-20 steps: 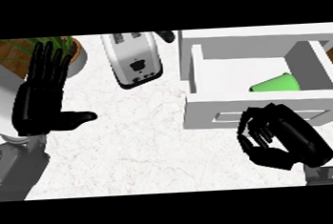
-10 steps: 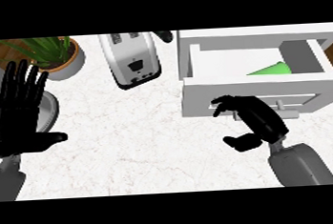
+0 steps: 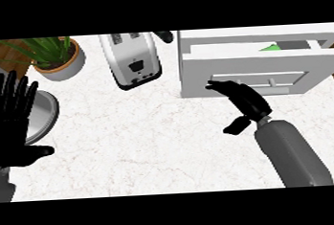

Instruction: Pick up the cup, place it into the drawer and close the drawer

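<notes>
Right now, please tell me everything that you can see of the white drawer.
The drawer is a white box with flat, plain walls, at the counter's upper right. Its front panel carries a bar handle. It is almost closed: only a narrow gap remains open at the top, where a small piece of the green cup shows inside. The right hand has its straight fingertips against the front panel, low on its left part. Nothing else touches the drawer.

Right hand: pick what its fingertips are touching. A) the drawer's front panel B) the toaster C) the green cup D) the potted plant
A: the right hand reaches with straight fingers to the drawer's front panel, beside the handle; the green cup lies inside the drawer, and the toaster and potted plant stand off to its left.
</notes>
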Robot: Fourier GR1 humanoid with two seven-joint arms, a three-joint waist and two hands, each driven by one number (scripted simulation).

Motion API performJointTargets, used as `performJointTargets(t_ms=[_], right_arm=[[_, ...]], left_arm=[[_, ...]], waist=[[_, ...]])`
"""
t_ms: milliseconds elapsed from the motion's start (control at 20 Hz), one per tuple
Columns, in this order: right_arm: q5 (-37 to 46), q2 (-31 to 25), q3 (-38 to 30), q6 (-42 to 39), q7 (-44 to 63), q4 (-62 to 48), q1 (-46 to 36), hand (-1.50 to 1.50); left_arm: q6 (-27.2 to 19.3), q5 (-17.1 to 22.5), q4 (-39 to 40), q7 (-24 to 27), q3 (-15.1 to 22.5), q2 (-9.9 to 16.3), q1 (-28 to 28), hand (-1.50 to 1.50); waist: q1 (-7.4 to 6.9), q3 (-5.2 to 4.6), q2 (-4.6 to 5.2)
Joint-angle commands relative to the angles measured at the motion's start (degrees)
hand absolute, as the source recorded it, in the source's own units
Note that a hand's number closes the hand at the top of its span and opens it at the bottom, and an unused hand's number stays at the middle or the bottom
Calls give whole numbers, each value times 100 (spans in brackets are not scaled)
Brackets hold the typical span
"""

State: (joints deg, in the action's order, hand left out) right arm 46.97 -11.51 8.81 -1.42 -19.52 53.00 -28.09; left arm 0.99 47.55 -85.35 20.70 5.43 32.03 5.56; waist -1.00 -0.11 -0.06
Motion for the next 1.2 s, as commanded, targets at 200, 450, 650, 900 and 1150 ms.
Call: performJointTargets(t_ms=[200, 450, 650, 900, 1150], right_arm=[[-256, -86, -786, 33, -912, -2369, -1459, -150], [-249, -554, -1057, -284, -1121, -3335, -2338, -150], [-221, -796, -1169, -302, -1215, -3766, -2703, -150], [-194, -786, -1214, -248, -1251, -4109, -2940, -150], [-219, -857, -1248, -127, -1409, -4256, -2887, -150]], left_arm=[[446, 29, 127, -71, -359, -60, -109, -150], [613, 28, 184, -154, -360, -61, -15, -150], [597, -128, 144, -93, -285, -141, 17, -150], [611, -296, 290, -45, -248, -200, 139, -150], [885, -197, 351, -8, -337, -156, 86, -150]], waist=[[-69, 18, 53], [-183, 22, 103], [-306, 27, 151], [-342, 28, 184], [-405, 27, 204]])
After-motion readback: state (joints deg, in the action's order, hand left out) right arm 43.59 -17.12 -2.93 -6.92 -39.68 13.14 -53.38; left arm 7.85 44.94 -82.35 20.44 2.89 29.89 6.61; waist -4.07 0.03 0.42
